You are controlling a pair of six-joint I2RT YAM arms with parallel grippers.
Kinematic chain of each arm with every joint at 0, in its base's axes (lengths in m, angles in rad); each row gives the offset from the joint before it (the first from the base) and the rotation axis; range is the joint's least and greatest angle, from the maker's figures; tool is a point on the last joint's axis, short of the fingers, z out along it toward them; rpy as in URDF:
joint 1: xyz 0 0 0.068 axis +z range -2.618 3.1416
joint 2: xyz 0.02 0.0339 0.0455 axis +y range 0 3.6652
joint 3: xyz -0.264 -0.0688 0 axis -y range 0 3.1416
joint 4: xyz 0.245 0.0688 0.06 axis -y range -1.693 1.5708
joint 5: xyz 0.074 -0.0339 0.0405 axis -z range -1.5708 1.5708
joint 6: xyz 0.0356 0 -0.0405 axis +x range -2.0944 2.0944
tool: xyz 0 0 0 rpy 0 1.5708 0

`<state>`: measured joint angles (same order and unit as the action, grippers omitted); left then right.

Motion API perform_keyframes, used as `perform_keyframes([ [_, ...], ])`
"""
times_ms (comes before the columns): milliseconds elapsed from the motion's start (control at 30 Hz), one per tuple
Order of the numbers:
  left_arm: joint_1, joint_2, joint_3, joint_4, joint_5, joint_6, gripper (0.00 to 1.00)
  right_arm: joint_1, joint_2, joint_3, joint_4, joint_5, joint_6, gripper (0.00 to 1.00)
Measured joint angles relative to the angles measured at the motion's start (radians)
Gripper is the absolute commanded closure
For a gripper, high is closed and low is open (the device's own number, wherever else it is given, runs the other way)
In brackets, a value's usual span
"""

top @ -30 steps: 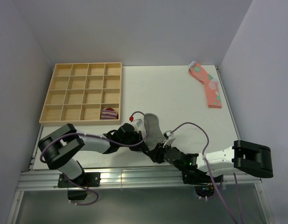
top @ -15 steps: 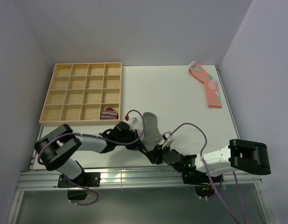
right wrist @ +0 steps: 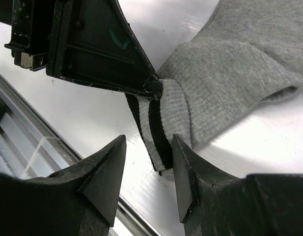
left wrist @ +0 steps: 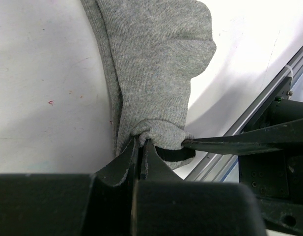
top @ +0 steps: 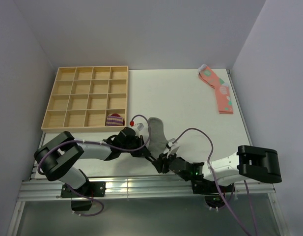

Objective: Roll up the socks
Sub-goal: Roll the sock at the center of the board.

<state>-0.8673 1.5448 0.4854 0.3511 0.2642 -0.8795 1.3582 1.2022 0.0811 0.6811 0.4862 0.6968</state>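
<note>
The grey sock (top: 156,133) lies near the table's front edge between the two arms, toe away from them. Its striped cuff is folded over into a small roll at the near end. My left gripper (top: 150,156) is shut on that rolled cuff; in the left wrist view the sock (left wrist: 156,73) stretches away from the pinched fold, gripper (left wrist: 141,143). My right gripper (top: 161,160) is open, its jaws astride the hanging cuff end with the two dark stripes (right wrist: 158,132); the gripper (right wrist: 150,147) is not closed on it.
A wooden compartment tray (top: 87,98) stands at the back left with a small purple-striped bundle (top: 114,119) in its near right cell. Pink spotted socks (top: 217,88) lie at the back right. The metal front rail (top: 141,184) runs just below the grippers.
The left gripper and the sock's cuff end have shifted slightly left. The left gripper has stayed shut on the cuff.
</note>
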Motion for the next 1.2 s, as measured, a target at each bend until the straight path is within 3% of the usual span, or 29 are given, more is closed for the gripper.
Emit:
perform_keyframes([
  [1200,0.023,0.004,0.005,-0.013,0.024,0.003,1.0,0.045,0.128,0.088,-0.016,0.09,-0.149,0.5],
])
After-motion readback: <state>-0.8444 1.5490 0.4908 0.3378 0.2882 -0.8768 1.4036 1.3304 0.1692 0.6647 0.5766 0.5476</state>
